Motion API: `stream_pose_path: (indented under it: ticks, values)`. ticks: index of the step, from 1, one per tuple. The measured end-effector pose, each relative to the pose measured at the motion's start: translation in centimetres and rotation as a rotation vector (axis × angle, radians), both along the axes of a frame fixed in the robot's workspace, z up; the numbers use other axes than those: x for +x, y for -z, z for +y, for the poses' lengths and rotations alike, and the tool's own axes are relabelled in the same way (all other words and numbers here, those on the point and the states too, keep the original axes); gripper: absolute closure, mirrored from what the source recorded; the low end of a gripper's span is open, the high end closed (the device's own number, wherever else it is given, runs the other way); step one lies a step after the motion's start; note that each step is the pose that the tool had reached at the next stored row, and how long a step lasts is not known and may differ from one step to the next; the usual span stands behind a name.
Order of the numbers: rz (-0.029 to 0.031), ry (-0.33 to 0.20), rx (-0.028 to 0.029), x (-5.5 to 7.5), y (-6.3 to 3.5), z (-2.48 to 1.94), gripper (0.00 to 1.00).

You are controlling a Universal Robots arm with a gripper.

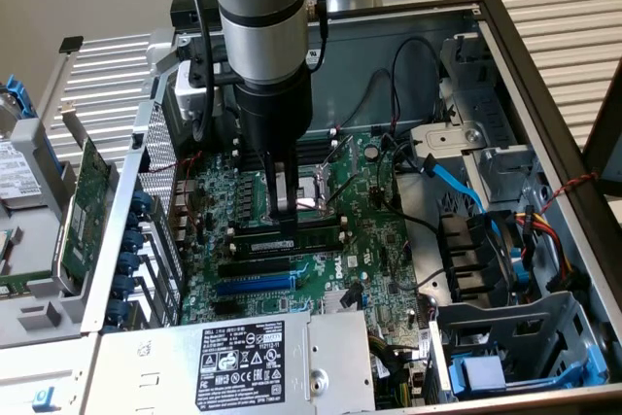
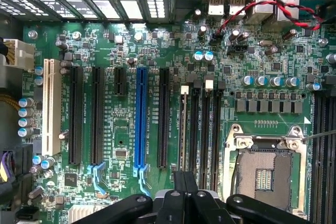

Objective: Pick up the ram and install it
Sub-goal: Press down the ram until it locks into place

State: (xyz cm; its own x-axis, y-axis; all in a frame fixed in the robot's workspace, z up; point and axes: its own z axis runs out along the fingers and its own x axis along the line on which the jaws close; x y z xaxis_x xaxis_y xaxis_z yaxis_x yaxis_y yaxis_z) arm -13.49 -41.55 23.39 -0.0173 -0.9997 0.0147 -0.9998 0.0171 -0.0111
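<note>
right now the tool [image 1: 283,209], fingers together, presses on the ram [image 1: 292,237] seated in its slot directly beneath

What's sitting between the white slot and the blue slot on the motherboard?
The wrist view shows three black slots between the white slot and the blue slot: two long, one short.
</note>
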Motion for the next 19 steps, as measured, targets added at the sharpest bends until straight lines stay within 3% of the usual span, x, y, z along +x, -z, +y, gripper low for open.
stream_pose_path:
  ticks: [7, 19]
  values:
    - [0.0001, 0.0, -0.0001, 0.0, -0.94, -0.01, 0.89]
    - [0.0001, 0.0, -0.0001, 0.0, -1.05, -0.01, 0.89]
